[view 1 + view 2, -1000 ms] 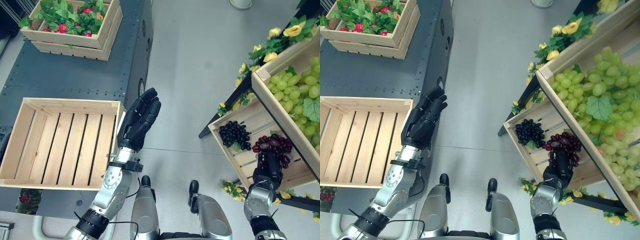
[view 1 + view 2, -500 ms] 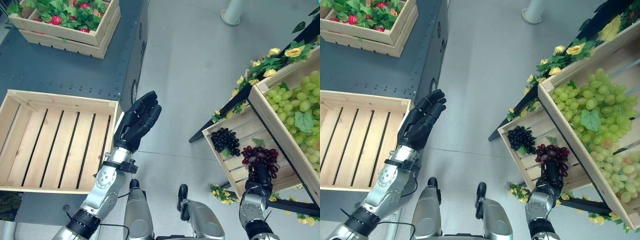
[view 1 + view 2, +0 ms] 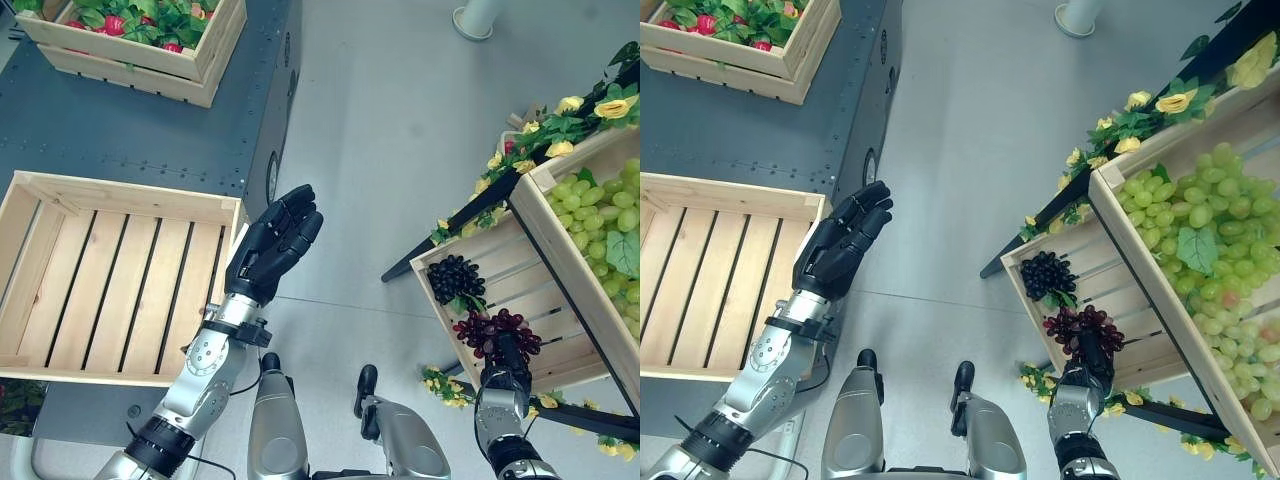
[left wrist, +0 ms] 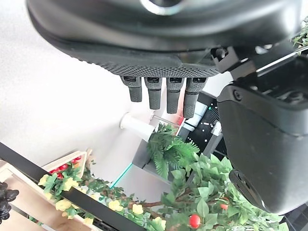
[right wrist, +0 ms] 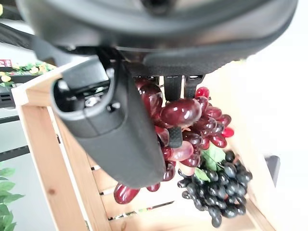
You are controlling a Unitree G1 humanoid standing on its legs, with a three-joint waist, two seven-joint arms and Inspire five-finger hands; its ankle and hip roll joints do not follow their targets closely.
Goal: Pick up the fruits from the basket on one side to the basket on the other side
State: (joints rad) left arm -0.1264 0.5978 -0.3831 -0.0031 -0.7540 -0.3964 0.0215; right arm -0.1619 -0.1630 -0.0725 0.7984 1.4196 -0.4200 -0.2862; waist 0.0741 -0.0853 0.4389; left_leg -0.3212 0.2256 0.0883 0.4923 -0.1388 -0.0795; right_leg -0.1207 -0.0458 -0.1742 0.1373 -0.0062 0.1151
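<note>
Right hand point(image 3: 507, 362), lower right of the left eye view: fingers curled round a red grape bunch point(image 3: 495, 331), thumb closing the grip from the side in the right wrist view. The bunch hangs below the hand, gripped at its top.

Just beyond it, a black grape bunch point(image 3: 456, 280) lies with a leaf on the slats of the lower right crate point(image 3: 545, 300), the source bin. Above and right, a second tilted crate heaped with green grapes point(image 3: 605, 205), edged with yellow flowers point(image 3: 560, 110).

Left hand point(image 3: 273, 246), centre frame: fingers straight and together, holding nothing, raised beside the near corner of the empty slatted crate point(image 3: 120, 275) at left. Likely idle.

That empty crate looks like the destination. Upper left, a crate of leaves and red fruit point(image 3: 140, 35).
</note>
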